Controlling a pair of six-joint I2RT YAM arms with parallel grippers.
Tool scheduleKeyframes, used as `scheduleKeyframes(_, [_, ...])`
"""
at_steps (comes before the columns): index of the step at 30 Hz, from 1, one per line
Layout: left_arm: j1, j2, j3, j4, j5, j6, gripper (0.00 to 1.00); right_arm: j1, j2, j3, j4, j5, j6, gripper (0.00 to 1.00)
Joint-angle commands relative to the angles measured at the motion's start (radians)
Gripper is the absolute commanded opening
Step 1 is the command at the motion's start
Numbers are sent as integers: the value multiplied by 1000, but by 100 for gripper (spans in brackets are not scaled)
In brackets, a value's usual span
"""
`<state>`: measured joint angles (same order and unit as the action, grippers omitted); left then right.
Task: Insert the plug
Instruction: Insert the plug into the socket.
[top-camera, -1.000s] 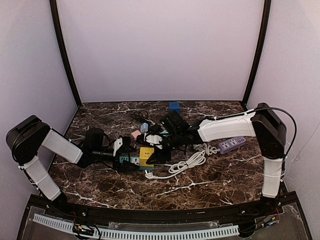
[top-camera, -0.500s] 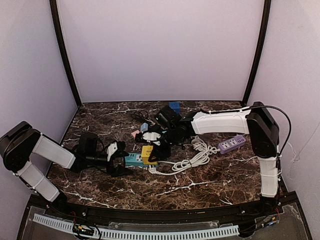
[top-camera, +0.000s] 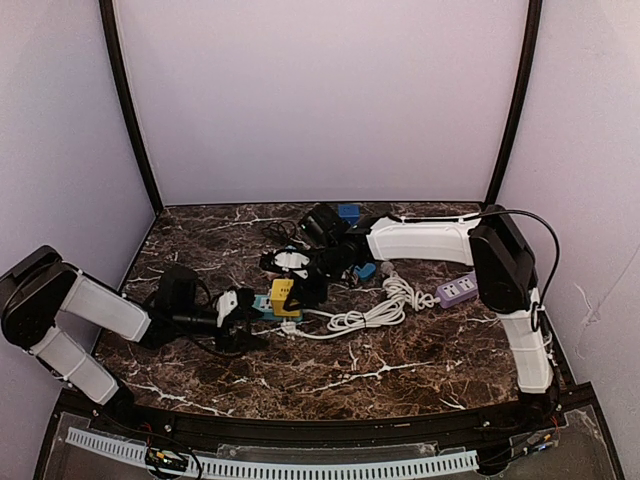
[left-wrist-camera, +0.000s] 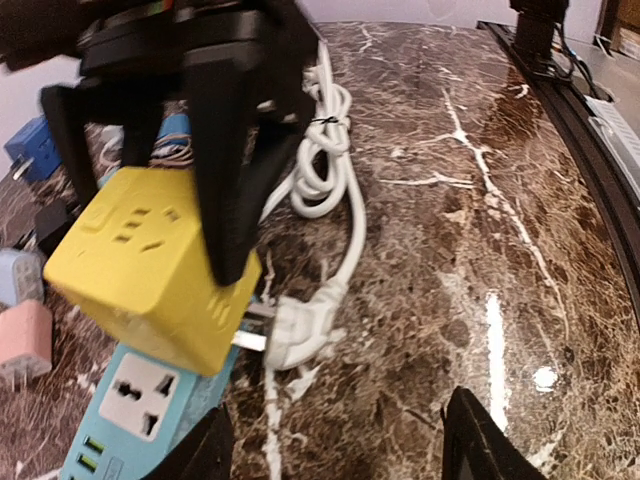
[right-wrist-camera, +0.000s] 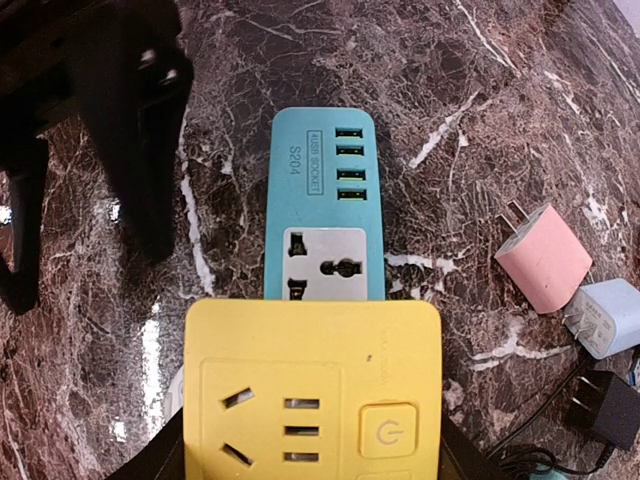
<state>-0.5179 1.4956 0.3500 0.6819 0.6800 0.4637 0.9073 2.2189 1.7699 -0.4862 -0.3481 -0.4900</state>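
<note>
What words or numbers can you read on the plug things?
"S204": on the teal power strip, beside its USB ports.
"4USB SOCKET": in a small box on the same strip, tiny.
Power sign: on the button of the yellow cube socket.
The pink charger shows no print; the pale blue charger has small print.

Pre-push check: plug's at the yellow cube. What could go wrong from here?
1. White plug shows bare prongs at the yellow socket cube: not seated; an off-axis push may bend them.
2. Right jaws hold the cube over the teal strip; side force could twist it loose.
3. Left jaws are still closing, off the plug; nothing steadies it.
</note>
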Motion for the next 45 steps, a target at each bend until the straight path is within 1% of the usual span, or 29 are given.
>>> scheduleKeyframes(1, [-70, 3, 1, 27, 25, 121, 58, -28, 95, -33, -104, 89, -42, 0])
scheduleKeyframes(2, [-83, 11, 24, 26, -1, 108, 56, -28, 97, -35, -101, 74, -41, 0])
scheduleKeyframes(5, [-97, 68, 79, 0, -80, -44, 51, -28, 81, -45, -90, 64, -25, 0])
scheduleKeyframes(6, [-99, 79, 99, -22, -114, -71, 48, -28, 68, -53, -79, 68, -19, 0])
scheduleKeyframes(9, [-123, 127, 116, -31, -171, -140, 48, -29, 20, -92, -29, 57, -4, 0])
scheduleKeyframes(13, [-160, 174, 144, 8, -230, -162, 49, -27, -2, -127, 4, 38, 14, 0])
scheduleKeyframes(18, [-169, 224, 181, -4, -226, -160, 49, -27, 1, -126, 20, 36, 22, 0])
scheduleKeyframes(22, [-182, 260, 176, 4, -215, -126, 45, -28, 0, -124, 28, 37, 24, 0])
scheduleKeyframes(23, [-189, 261, 173, -2, -202, -112, 43, -27, 0, -124, 28, 41, 24, 0])
scheduleKeyframes(25, [-198, 257, 157, -21, -162, -82, 39, -27, 1, -125, 28, 56, 19, 0])
scheduleKeyframes(27, [-211, 241, 135, -42, -117, -52, 38, -27, 5, -126, 28, 65, 12, 0])
scheduleKeyframes(32, [-238, 198, 110, -49, -111, -7, 33, -28, 9, -126, 23, 59, -6, 0])
scheduleKeyframes(35, [-241, 185, 105, -50, -67, 36, 33, -27, 15, -126, 10, 51, -25, 0])
scheduleKeyframes(37, [-241, 163, 96, -37, -34, 69, 36, -28, 31, -122, -11, 58, -36, 0])
scheduleKeyframes(40, [-240, 83, 88, -45, -6, 73, 50, -28, 63, -119, -63, 82, -47, 0])
scheduleKeyframes(42, [-238, 21, 90, -103, -10, 57, 55, -29, 67, -137, -82, 66, -63, 0])
scheduleKeyframes(44, [-230, -46, 80, -195, -21, 39, 58, -28, 70, -143, -104, 60, -79, 0])
scheduleKeyframes(45, [-225, -88, 73, -214, -27, 33, 59, -28, 78, -136, -121, 75, -87, 0])
